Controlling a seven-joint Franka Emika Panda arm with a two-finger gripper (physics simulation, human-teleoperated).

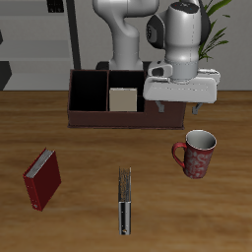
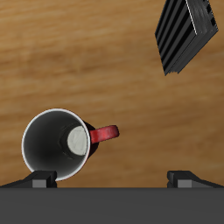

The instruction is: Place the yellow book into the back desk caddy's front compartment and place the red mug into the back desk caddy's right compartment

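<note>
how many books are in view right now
3. The yellow book stands inside the back desk caddy. The red book lies on the table near its front edge. The dark book lies beside it, nearer the red mug. The arm hides part of the caddy.

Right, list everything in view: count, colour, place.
yellow book: one, pale tan-yellow, standing in a small middle section of the back desk caddy.
back desk caddy: one, dark maroon-brown, far side of the table.
red mug: one, red with white inside, upright on the table, below the pincer.
red book: one, near the front edge.
dark book: one, near the front edge.
pincer: one, white, open, above the mug.
</note>
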